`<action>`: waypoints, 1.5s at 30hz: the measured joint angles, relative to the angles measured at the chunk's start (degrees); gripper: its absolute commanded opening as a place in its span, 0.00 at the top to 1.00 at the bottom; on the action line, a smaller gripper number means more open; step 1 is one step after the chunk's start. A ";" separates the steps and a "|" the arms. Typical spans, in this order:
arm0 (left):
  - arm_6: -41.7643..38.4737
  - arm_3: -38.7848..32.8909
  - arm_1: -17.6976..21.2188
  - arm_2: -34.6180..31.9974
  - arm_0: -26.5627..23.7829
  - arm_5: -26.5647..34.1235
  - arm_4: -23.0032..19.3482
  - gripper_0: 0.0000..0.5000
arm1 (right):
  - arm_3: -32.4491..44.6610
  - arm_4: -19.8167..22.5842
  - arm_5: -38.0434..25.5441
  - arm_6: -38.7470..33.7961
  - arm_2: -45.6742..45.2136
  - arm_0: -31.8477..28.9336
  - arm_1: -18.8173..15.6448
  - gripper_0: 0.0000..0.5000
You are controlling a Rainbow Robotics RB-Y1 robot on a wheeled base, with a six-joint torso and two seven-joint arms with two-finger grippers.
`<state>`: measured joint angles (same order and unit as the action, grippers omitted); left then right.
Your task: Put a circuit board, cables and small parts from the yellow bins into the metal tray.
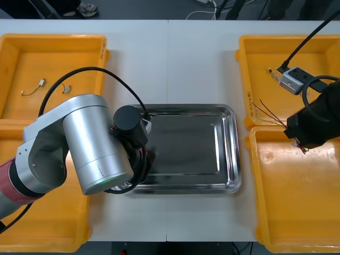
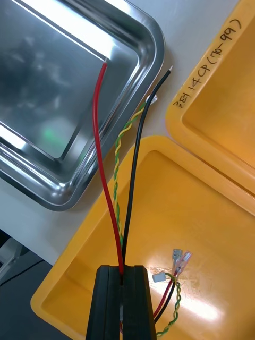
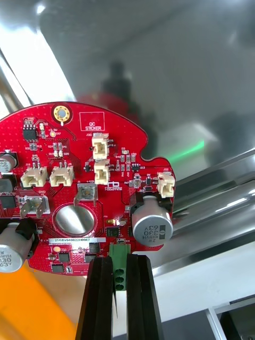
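A round red circuit board (image 3: 79, 186) hangs over the shiny metal tray (image 3: 159, 69), and my left gripper (image 3: 119, 263) is shut on the green connector at the board's edge. In the front view the left arm's wrist covers the left edge of the tray (image 1: 202, 143). My right gripper (image 2: 123, 287) is shut on a bundle of cables (image 2: 109, 175): one red, one black, one twisted yellow and green. It holds them above the near right yellow bin (image 2: 196, 212), with their free ends reaching over the tray's corner (image 2: 79, 175). In the front view the right gripper (image 1: 295, 135) sits where the two right bins meet.
The far left bin (image 1: 21, 48) holds two small cable pieces (image 1: 33, 88). The cables' connector ends (image 2: 179, 261) dangle beside the right fingers, over the bin floor. The far right bin (image 1: 265, 48) has handwriting on its rim. White table runs beyond the tray's far edge.
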<state>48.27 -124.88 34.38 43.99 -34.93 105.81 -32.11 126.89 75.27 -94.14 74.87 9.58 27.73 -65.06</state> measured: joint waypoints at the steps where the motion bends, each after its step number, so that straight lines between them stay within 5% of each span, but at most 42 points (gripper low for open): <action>1: 0.00 0.19 -0.07 0.33 0.00 -0.61 0.05 1.00 | 0.00 -0.01 0.01 0.01 0.35 0.20 0.00 1.00; 21: -3.19 6.90 -0.53 7.31 -0.01 -12.71 3.44 1.00 | 0.77 -0.32 0.04 1.32 5.58 4.54 0.00 1.00; 45: -5.10 7.73 -1.06 9.39 -0.02 -14.12 4.08 0.99 | 1.26 -0.69 -0.15 1.45 8.51 7.38 0.00 1.00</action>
<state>43.17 -117.15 33.33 53.37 -34.95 91.69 -28.03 128.15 74.57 -94.30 76.32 18.09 35.10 -65.06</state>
